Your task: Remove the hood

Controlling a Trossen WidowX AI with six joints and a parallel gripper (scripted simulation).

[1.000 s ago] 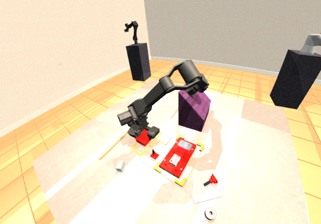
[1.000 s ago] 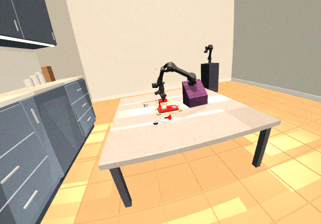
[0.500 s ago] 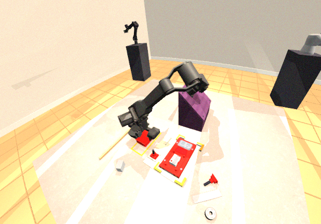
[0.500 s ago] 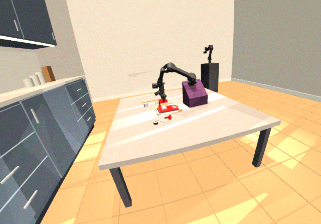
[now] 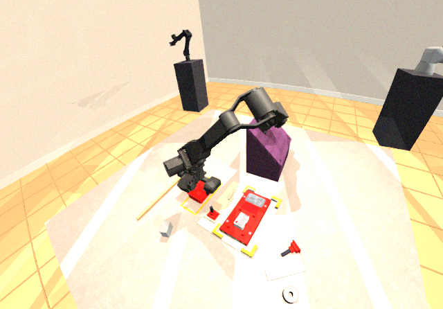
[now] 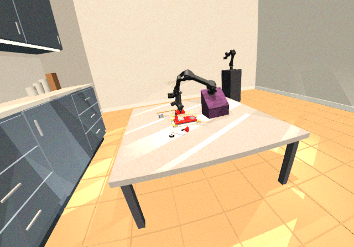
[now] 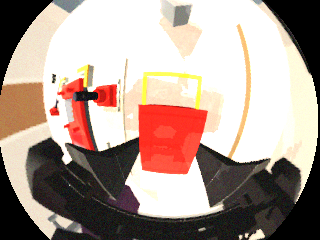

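Note:
My gripper (image 5: 199, 186) (image 6: 180, 110) (image 7: 168, 142) is shut on the red hood (image 5: 197, 195) (image 6: 180, 112) (image 7: 171, 135), with one finger on each side of it. The hood is low over the marked area, a yellow outline (image 5: 188, 209) (image 7: 172, 74) on the table. In the wrist view the hood covers the near part of the outline, and the far part shows beyond it. Whether the hood's underside touches the table cannot be told. The red toy car (image 5: 255, 215) (image 6: 187, 121) lies beside the area, with its white engine part exposed.
A red piece with a black peg (image 5: 212, 214) (image 7: 106, 95) stands between area and car. A thin wooden stick (image 5: 157, 199) (image 7: 247, 90) and a grey block (image 5: 165, 228) (image 7: 176, 13) lie on the other side. A purple slanted block (image 5: 262, 159) (image 6: 214, 104) stands behind the car.

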